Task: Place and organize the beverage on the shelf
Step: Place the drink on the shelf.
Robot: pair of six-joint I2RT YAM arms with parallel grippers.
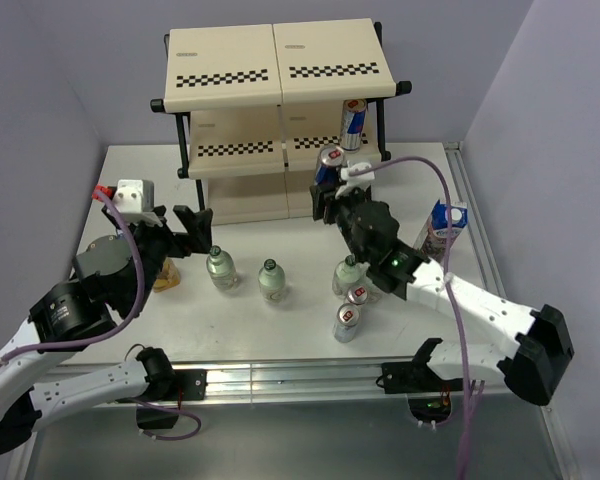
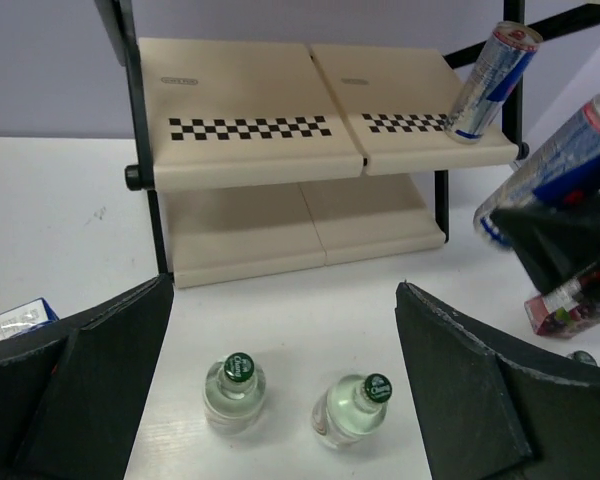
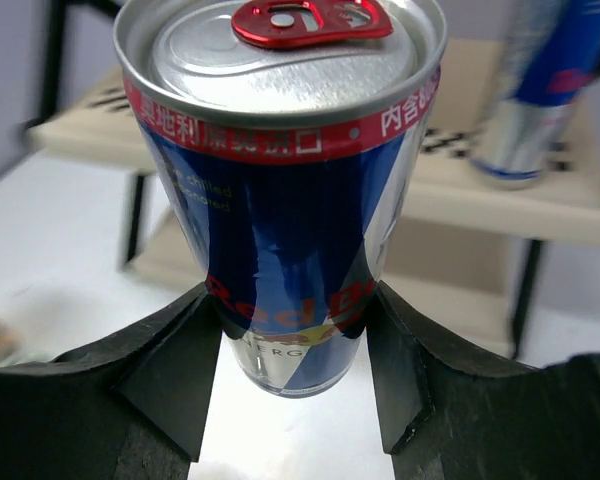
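Stocking the rack: the right gripper (image 1: pixel 330 196) clasped a slim silver-blue-red can (image 1: pixel 327 163) upright by its lower body, jaws narrowed on the metal, just before the right half of the cream shelf (image 1: pixel 230 60) and about level with its middle tier; a second can (image 1: pixel 353 122) already stood on that tier near the right-hand post. The left gripper (image 1: pixel 194 222) hung with its jaws spread wide and nothing between them, high over the table (image 1: pixel 130 170) and facing two green-capped bottles (image 1: pixel 220 268); a third bottle (image 1: pixel 348 274), two more cans (image 1: pixel 348 322) and a purple carton (image 1: pixel 442 228) waited on the table near the right arm. The step in hand looked to be seating the held can beside its twin; done well, that would mean clearing the checkered edge, keeping under the tier above, leaving a gap from the standing can, resting the base flat before letting go, then backing straight out, since so slim a can would likely topple at a nudge.
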